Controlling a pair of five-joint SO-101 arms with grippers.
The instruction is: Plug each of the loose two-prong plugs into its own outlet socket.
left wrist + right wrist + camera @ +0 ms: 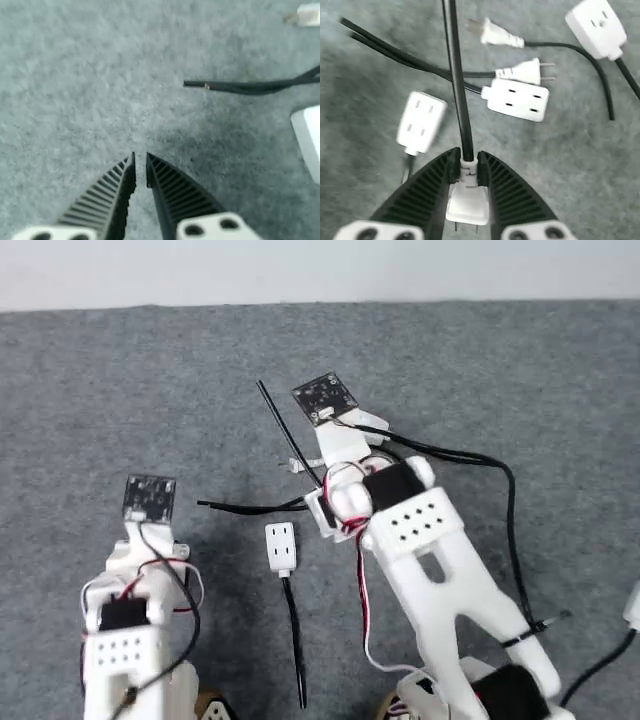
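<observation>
One plug clamped inside right gripper.

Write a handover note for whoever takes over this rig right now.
Left gripper: nearly shut, empty, over bare carpet.
Right gripper: shut on a white plug, its cord running away from the jaws.
Two loose plugs lie on the carpet among three outlet sockets.
Done: one plug gripped; none plugged in.
Left: all three plugs into sockets.
</observation>
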